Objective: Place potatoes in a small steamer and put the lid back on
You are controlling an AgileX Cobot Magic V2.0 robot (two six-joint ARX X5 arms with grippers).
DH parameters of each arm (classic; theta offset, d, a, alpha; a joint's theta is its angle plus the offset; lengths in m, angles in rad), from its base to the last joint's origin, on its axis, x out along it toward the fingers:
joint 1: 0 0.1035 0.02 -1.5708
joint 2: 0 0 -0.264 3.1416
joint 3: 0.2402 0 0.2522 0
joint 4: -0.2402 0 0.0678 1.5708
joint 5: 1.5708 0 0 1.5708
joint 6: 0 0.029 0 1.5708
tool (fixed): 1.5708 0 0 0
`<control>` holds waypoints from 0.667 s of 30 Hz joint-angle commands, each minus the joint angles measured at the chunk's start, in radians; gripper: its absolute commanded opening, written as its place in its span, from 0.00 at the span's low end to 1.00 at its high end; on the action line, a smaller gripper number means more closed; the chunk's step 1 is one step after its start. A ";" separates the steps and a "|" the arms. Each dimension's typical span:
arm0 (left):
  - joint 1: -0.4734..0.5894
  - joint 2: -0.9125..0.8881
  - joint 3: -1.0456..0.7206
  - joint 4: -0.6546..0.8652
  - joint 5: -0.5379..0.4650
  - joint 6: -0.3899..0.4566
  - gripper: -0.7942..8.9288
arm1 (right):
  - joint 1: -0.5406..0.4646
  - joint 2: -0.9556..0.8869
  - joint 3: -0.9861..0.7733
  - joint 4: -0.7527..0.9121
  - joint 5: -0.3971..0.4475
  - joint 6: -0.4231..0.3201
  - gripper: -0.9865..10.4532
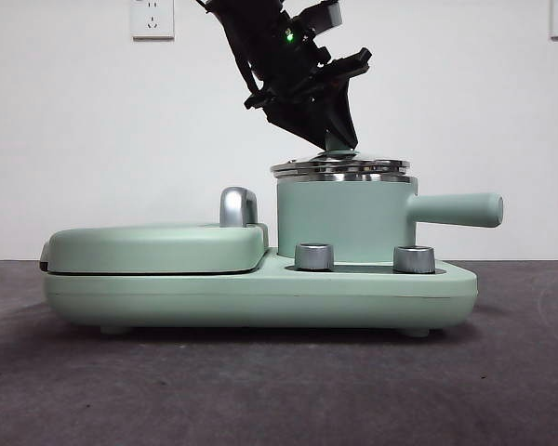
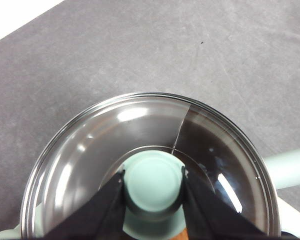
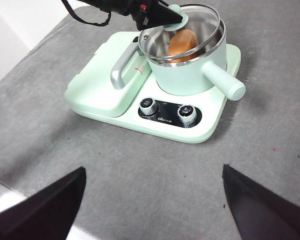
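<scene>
Fingers of my left gripper (image 2: 153, 186) are clamped on either side of the mint-green knob of the lid (image 2: 140, 145), which sits on or just above the steel rim of the small steamer (image 1: 344, 218); from the front it looks slightly tilted, so I judge it not fully seated yet. Through the glass, the right wrist view shows the orange-brown potato (image 3: 183, 43) already lying inside the pot, so that part looks done. What remains, as I read it, is to settle the lid flat on the rim and let go. My right gripper (image 3: 150, 205) waits well apart over the table (image 3: 140, 170), its fingers spread wide and holding nothing.
</scene>
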 commanded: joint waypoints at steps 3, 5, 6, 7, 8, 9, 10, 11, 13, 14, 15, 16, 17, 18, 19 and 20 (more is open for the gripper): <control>-0.011 0.012 0.027 0.026 0.027 0.035 0.10 | 0.009 0.000 0.008 0.013 0.000 0.018 0.47; -0.011 0.012 0.027 0.026 0.027 0.041 0.10 | 0.009 0.000 0.008 0.013 0.000 0.018 0.47; -0.011 0.012 0.027 0.026 0.027 0.049 0.10 | 0.009 0.000 0.008 0.013 0.000 0.017 0.47; -0.011 0.012 0.027 0.026 0.027 0.064 0.10 | 0.009 0.000 0.008 0.013 0.000 0.017 0.47; -0.011 0.013 0.027 0.026 0.027 0.075 0.10 | 0.009 0.000 0.008 0.013 0.000 0.017 0.47; -0.011 0.015 0.027 0.027 0.028 0.084 0.10 | 0.009 0.000 0.008 0.013 0.000 0.017 0.47; -0.011 0.019 0.027 0.026 0.028 0.084 0.10 | 0.009 0.000 0.008 0.013 0.000 0.017 0.47; -0.011 0.024 0.027 0.026 0.028 0.084 0.10 | 0.009 0.000 0.008 0.013 0.001 0.017 0.47; -0.011 0.035 0.027 0.026 0.033 0.084 0.10 | 0.009 0.000 0.008 0.013 0.001 0.017 0.47; -0.013 0.040 0.027 0.027 0.042 0.084 0.10 | 0.009 0.000 0.008 0.013 0.001 0.017 0.47; -0.013 0.043 0.027 0.027 0.055 0.084 0.10 | 0.009 0.000 0.008 0.013 0.001 0.017 0.47; -0.013 0.043 0.027 0.028 0.064 0.084 0.10 | 0.009 0.000 0.008 0.013 0.001 0.017 0.47; -0.013 0.043 0.027 0.030 0.064 0.086 0.10 | 0.009 0.000 0.008 0.013 0.001 0.017 0.47; -0.013 0.043 0.027 0.031 0.064 0.089 0.10 | 0.009 0.000 0.008 0.013 0.001 0.017 0.47; -0.013 0.043 0.027 0.033 0.064 0.092 0.10 | 0.009 0.000 0.008 0.013 0.001 0.017 0.47; -0.013 0.043 0.027 0.035 0.064 0.092 0.10 | 0.009 0.000 0.008 0.013 0.001 0.017 0.47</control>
